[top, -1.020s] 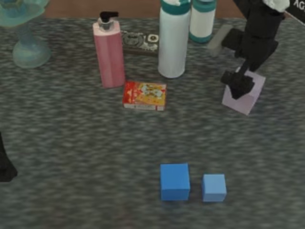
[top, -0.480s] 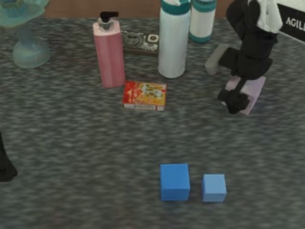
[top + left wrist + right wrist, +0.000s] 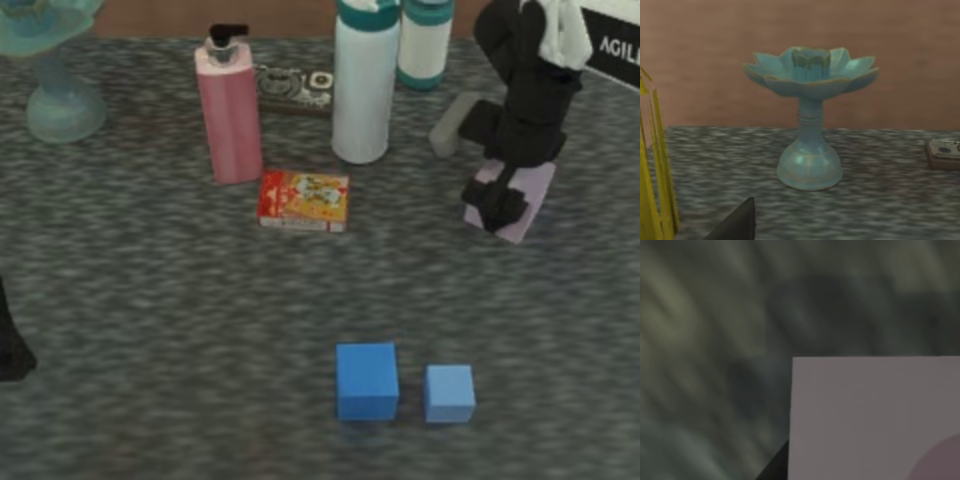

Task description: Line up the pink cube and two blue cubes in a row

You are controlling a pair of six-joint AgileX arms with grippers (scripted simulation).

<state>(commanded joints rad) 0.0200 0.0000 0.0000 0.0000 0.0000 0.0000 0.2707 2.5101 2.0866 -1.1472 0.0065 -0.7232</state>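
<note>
The right gripper [image 3: 495, 205] is sitting low over the pink cube [image 3: 528, 200], its dark fingers lying against the cube's near-left edge. Whether the fingers are closing on the cube or only resting beside it cannot be told from above, and the right wrist view is showing only a flat pale face of the cube [image 3: 875, 415] against the blurred table [image 3: 715, 340].

The pink cube is lying to the right of the white bottle [image 3: 362, 85], well apart from it. The medium blue cube [image 3: 367, 380] and the smaller light-blue cube [image 3: 449, 393] are sitting side by side, near each other but not touching, far in front of the white bottle.

The left arm [image 3: 12, 345] is waiting parked at the table's left edge, its wrist camera facing a turquoise lotus-shaped stand [image 3: 810, 120].
</note>
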